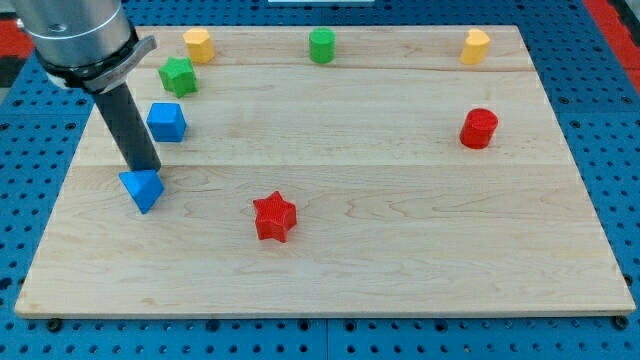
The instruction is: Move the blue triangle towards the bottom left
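My tip [150, 170] is a bare dark rod end with nothing held — it only pushes — and it sits right against the upper edge of the blue triangle [142, 190], touching or as good as touching. The triangle lies in the left part of the wooden board [400, 260], a little below the view's mid-height, with open wood between it and the bottom left corner.

Just above it, near my rod's shaft, is a blue cube [166, 121]; further up sit a green star [178, 76] and a yellow block [198, 45]. A red star [274, 217] lies to the view's right of the triangle, well apart.

I judge the triangle to be a small, light, rigid piece that will slide easily on the smooth wood — and also spin easily. A wedge shape turns away if pressed off-centre, so I would want contact on the middle of its upper right face, pushing through its centre toward the bottom left, slowly enough to correct if it pivots around my tip.
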### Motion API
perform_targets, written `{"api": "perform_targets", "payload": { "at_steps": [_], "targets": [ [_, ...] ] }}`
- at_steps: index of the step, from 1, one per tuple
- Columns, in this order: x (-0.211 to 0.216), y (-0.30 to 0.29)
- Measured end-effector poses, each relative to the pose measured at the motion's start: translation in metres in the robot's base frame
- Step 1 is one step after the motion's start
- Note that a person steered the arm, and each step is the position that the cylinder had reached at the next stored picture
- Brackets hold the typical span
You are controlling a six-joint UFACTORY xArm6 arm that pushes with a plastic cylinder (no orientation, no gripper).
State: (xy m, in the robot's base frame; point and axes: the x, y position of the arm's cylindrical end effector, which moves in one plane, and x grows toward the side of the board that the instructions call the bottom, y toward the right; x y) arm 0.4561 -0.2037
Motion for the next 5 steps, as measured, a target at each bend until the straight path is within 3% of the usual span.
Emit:
{"api": "perform_targets", "payload": {
  "at_steps": [3, 4, 5],
  "targets": [
    [0.048, 0.006],
    [0.056, 0.006],
    [0.036, 0.008]
  ]
}}
